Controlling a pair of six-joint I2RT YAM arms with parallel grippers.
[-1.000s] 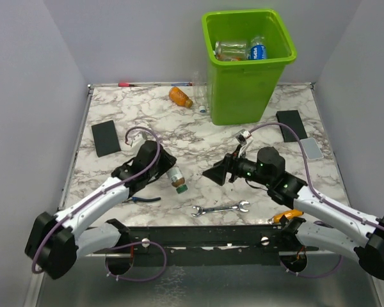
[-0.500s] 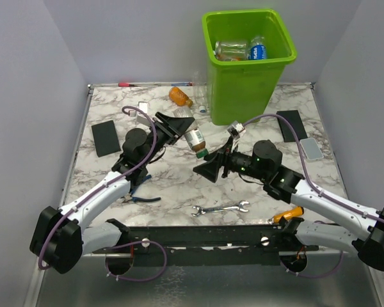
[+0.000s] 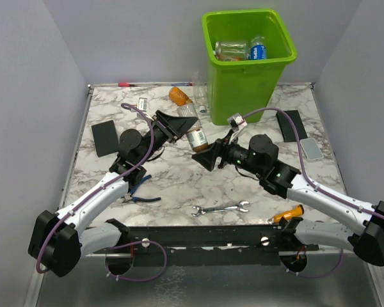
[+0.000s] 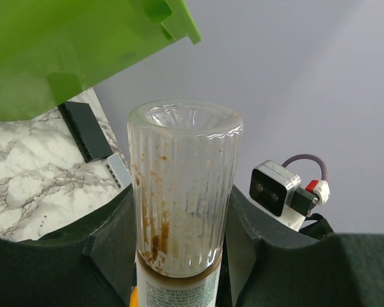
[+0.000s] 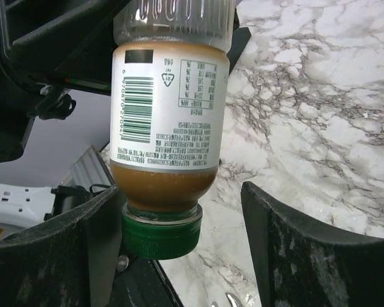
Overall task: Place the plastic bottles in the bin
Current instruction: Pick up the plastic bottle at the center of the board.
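My left gripper [image 3: 179, 126] is shut on a clear ribbed bottle [image 3: 194, 134] with a white label, brown dregs and a green cap, held above the table just left of the lime-green bin [image 3: 248, 77]. In the left wrist view the bottle's base [image 4: 182, 185] points up and towards the camera between my fingers, with the bin [image 4: 83, 45] above. My right gripper [image 5: 179, 256] is open, its fingers on either side of the green cap [image 5: 160, 233], which sits close to the left finger. Two bottles [image 3: 233, 50] lie in the bin. An orange bottle [image 3: 179, 96] and a clear one [image 3: 200, 97] rest behind.
A silver wrench [image 3: 221, 208], blue-handled pliers [image 3: 141, 195] and an orange-handled screwdriver [image 3: 288, 214] lie near the front edge. Black pads [image 3: 105, 137] [image 3: 291, 125] and a grey block [image 3: 312, 149] sit at the sides. A pen [image 3: 128, 84] lies along the back edge.
My left gripper lifted the bottle off the table and carried it up and right toward the bin. My right gripper moved left until its fingers came around the cap.
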